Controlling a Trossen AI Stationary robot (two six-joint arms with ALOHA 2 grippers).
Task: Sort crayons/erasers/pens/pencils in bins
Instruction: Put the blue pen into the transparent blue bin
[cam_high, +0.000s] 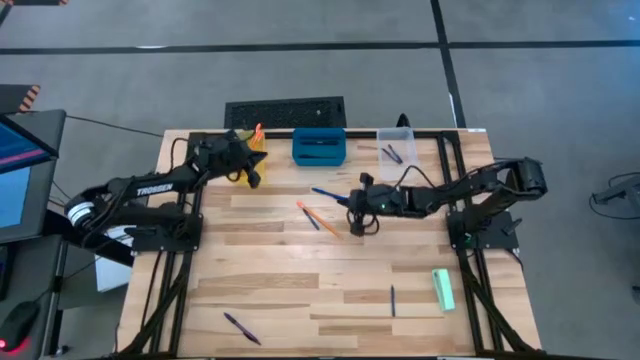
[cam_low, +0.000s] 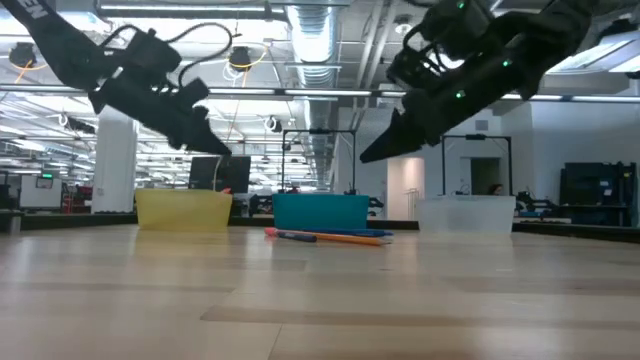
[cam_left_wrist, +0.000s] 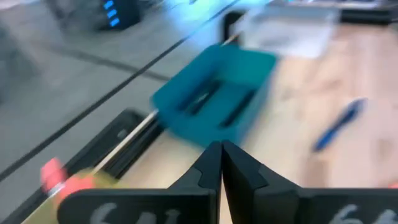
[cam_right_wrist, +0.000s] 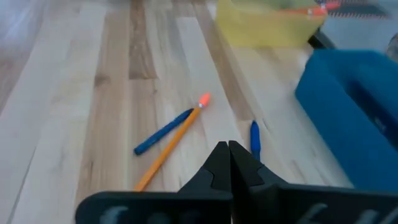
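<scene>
An orange pencil (cam_high: 320, 219) lies on the table crossed by a dark blue pen (cam_high: 309, 217); both also show in the right wrist view, the pencil (cam_right_wrist: 169, 144) and the pen (cam_right_wrist: 164, 132). Another blue pen (cam_high: 327, 194) lies nearer the blue bin (cam_high: 319, 147). My right gripper (cam_high: 358, 227) is shut and empty, above the table just right of the pencil (cam_low: 372, 154). My left gripper (cam_high: 252, 180) is shut and empty, raised beside the yellow bin (cam_high: 250, 142), which holds an orange pencil (cam_left_wrist: 59, 176). The mint-green eraser (cam_high: 443, 289) lies flat at the near right.
The clear bin (cam_high: 395, 147) stands at the far right of the row and holds two dark pens. A dark pen (cam_high: 392, 300) and a purplish pen (cam_high: 241, 328) lie near the table's front edge. A black keyboard (cam_high: 285, 110) sits beyond the far edge.
</scene>
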